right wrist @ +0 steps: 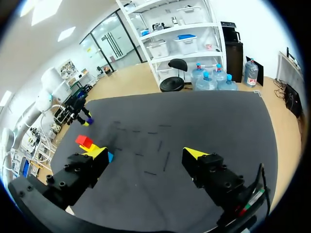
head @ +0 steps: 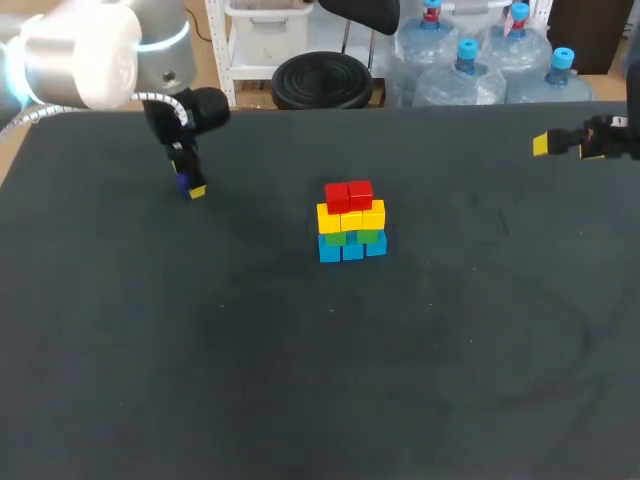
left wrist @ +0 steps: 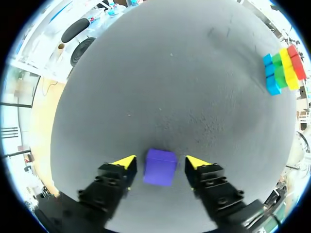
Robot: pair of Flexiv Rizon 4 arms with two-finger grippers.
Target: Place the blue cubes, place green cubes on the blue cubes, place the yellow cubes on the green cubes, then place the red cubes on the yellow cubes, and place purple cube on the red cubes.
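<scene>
The purple cube [left wrist: 160, 166] lies flat on the dark table [head: 300, 380], well apart from the stack, and the left gripper [left wrist: 161, 161] is set down over it with one yellow-tipped finger on each side; a thin strip of table shows between each tip and the cube's faces, so the jaws are released and straddling rather than gripping; I judge this placing to be the lining-up for a squeeze, the fingers squared to two opposite faces so the cube will not twist when they close. The stack stands near the middle of the table: blue cubes [head: 351, 249] at the base, green cubes [head: 352, 237] on them, yellow cubes [head: 350, 216] above, and two red cubes [head: 348, 195] side by side on top; the yellow row is wider than the green, and the reds cap it, which leaves the red pair as the only seat for the last piece. The right gripper [right wrist: 146, 153] hangs over the table's far right side, jaws spread with nothing between them; it seems parked there to keep the path between cube and stack free. By my reading only the purple cube remains to be placed.
</scene>
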